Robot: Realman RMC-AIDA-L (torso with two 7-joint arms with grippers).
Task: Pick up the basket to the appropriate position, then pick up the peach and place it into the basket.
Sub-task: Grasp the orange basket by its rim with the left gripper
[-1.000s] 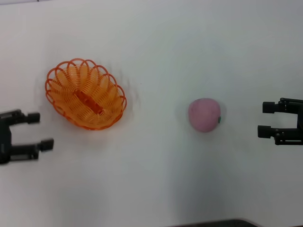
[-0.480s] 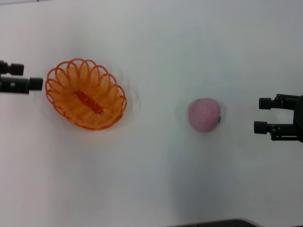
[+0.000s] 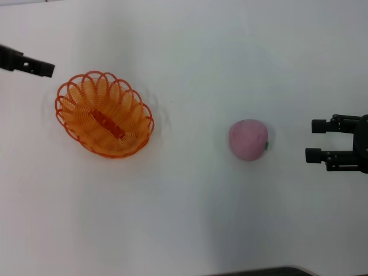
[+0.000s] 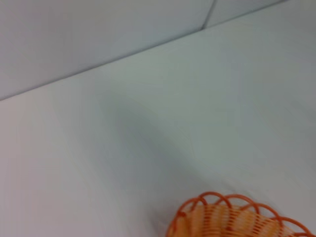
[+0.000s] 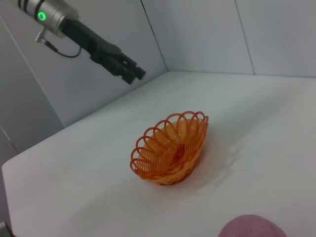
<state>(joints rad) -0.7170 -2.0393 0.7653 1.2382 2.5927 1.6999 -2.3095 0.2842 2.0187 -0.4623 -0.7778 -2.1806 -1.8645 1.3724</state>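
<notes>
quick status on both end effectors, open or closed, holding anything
Left end effector: in the air off the far left end of the basket, holding nothing.
Right end effector: open, empty, beside the peach, not touching it.

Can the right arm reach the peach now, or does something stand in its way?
Probably yes. The right claw is open, level with the peach and pointing at it, with only bare table between them. The basket sits far off on the other side, near the left claw.
</notes>
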